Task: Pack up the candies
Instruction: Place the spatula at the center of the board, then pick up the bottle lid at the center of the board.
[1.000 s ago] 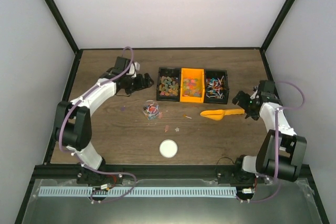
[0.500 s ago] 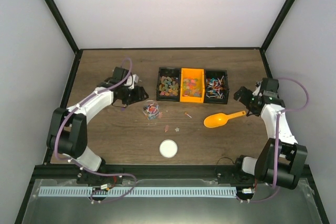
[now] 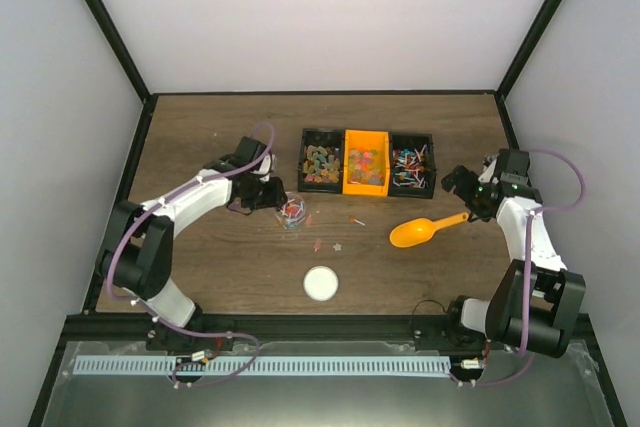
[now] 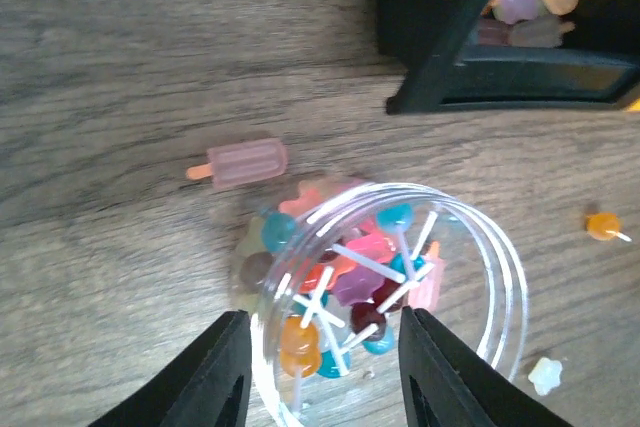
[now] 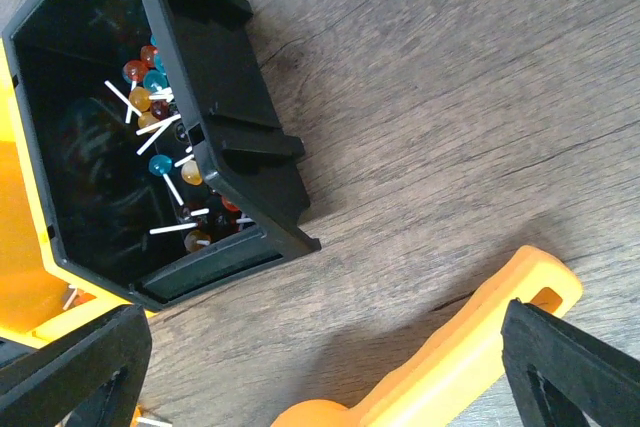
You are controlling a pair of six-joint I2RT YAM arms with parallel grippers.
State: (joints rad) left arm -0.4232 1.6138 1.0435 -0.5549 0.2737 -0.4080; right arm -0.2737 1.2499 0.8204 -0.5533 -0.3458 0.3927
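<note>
the left gripper [image 3: 262, 195] is reached in from the left edge of the brown wooden bench [image 3: 200, 127] to a small clear round plastic jar [image 3: 291, 213] left of the bench's middle. in the left wrist view its two black fingers [image 4: 225, 372] are held apart, with the jar's near rim between them. it cannot be told whether the wall is pinched.

the jar is partly filled with candies [image 4: 345, 282]: small coloured lollipops on white sticks and pink gummy bits. a pink popsicle-shaped sweet [image 4: 245, 162] lies on the bench just beside the jar. a tiny orange lollipop [image 4: 603, 225] and a pale star-shaped piece [image 4: 545, 375] lie a little further right.

a white round lid [image 3: 320, 283] is set near the middle of the near edge. toward the far edge three bins are lined up touching. a black bin [image 3: 321, 131] holds mixed gummies, an orange bin [image 3: 366, 133] holds red and yellow bits, and a second black bin [image 5: 230, 97] holds lollipops.

an orange plastic scoop [image 3: 415, 233] lies flat toward the right edge, its handle pointed at the right gripper [image 3: 462, 185]. that gripper's jaws are spread wide and nothing is held.
</note>
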